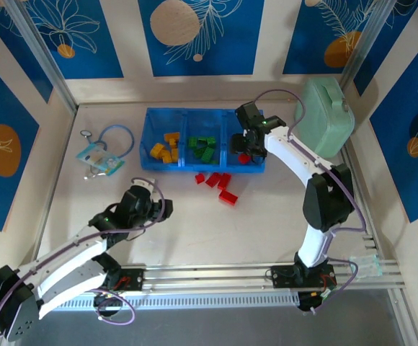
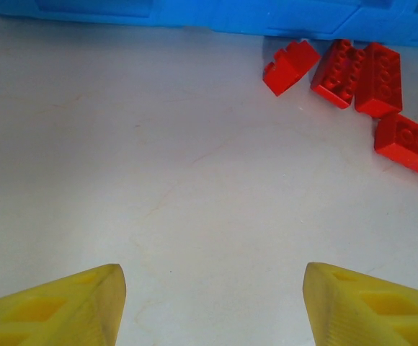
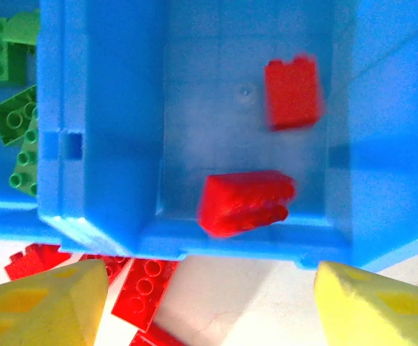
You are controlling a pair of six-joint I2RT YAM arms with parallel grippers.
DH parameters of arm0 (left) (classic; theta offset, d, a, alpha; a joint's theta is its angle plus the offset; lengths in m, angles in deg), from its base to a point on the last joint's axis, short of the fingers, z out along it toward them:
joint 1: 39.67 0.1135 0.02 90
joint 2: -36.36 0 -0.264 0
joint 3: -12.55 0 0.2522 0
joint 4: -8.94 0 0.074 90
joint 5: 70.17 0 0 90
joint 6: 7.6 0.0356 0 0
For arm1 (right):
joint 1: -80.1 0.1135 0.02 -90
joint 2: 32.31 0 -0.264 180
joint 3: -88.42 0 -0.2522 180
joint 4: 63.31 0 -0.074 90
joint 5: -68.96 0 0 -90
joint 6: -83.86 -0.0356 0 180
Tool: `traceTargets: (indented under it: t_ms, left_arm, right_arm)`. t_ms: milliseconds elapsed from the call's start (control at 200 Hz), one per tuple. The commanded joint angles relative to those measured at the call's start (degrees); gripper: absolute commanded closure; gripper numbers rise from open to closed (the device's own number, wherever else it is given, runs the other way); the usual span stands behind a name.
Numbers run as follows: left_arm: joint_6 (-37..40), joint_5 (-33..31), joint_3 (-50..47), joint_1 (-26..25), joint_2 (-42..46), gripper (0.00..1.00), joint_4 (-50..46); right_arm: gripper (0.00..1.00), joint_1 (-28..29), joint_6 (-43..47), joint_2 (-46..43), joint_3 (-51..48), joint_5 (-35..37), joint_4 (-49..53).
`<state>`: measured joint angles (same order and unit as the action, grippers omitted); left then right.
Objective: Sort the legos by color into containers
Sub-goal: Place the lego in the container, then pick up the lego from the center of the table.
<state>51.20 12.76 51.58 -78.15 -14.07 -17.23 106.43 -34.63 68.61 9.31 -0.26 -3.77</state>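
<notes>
On the table [image 1: 86,209] lies the tray [image 1: 185,137]. The right gripper [image 3: 209,288] hangs over its right compartment, jaws wide and empty. The left gripper [image 2: 212,288] is spread, empty, over bare table. Two red legos [image 3: 245,202] lie in that compartment, green legos [image 1: 203,148] in the middle and yellow legos [image 1: 166,148] on the left. Loose red bricks [image 2: 335,68] lie just before the tray.

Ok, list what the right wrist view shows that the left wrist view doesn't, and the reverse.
Right wrist: two red legos inside the right compartment of the blue tray, green legos next door. Left wrist: a broad stretch of bare table. Both: the tray's near wall, loose red legos before it, and open, empty jaws, right gripper and left gripper.
</notes>
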Motion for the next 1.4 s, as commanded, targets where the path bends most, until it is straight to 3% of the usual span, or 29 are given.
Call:
traceTargets:
  t_ms: [0, 405, 590, 861, 1121, 1396]
  left_arm:
    - [0.5, 2.1, 1.6, -0.7, -2.5, 0.34, 3.4]
    - [2.2, 5.2, 12.7, -1.4, -25.9, 0.24, 13.3]
    - [2.9, 4.4, 23.4, -1.4, -40.0, 0.24, 12.8]
    - [7.4, 3.6, 36.8, -0.4, -53.1, 0.3, 8.6]
    - [10.0, 2.3, 43.2, -0.3, -58.6, 0.42, 3.8]
    - [9.2, 2.4, 42.1, -0.8, -59.3, 0.49, 3.5]
  right_arm:
    - [0.24, 1.0, -0.6, -5.0, -4.1, -1.4, -1.0]
    - [0.24, 4.6, -7.5, -24.1, -26.4, -2.5, -6.7]
    - [0.25, 4.4, -10.8, -34.5, -35.5, -2.6, -6.5]
    - [0.29, 0.7, -11.3, -46.3, -42.8, -4.5, -4.7]
    - [0.3, -1.8, -10.7, -48.3, -44.7, -6.6, -5.2]
    - [0.31, -3.0, -10.3, -48.2, -44.8, -7.8, -6.1]
